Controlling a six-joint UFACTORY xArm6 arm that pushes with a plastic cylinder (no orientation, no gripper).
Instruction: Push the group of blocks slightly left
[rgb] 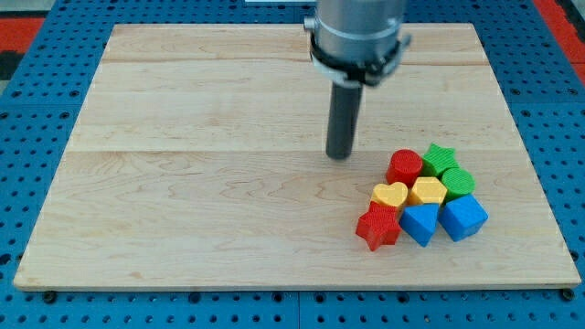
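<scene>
A tight group of blocks sits at the view's lower right of the wooden board (201, 183). It holds a red cylinder (404, 167), a green star (440, 158), a green rounded block (458, 181), a yellow heart (390, 195), a yellow hexagon (427, 191), a red star (378, 227), a blue triangular block (420, 222) and a blue cube (463, 217). My tip (340, 154) rests on the board, to the upper left of the group, a short gap from the red cylinder, touching no block.
The board lies on a blue perforated base (37, 110). The arm's grey body (356, 32) hangs over the board's top middle. The board's right edge is a short gap to the view's right of the group.
</scene>
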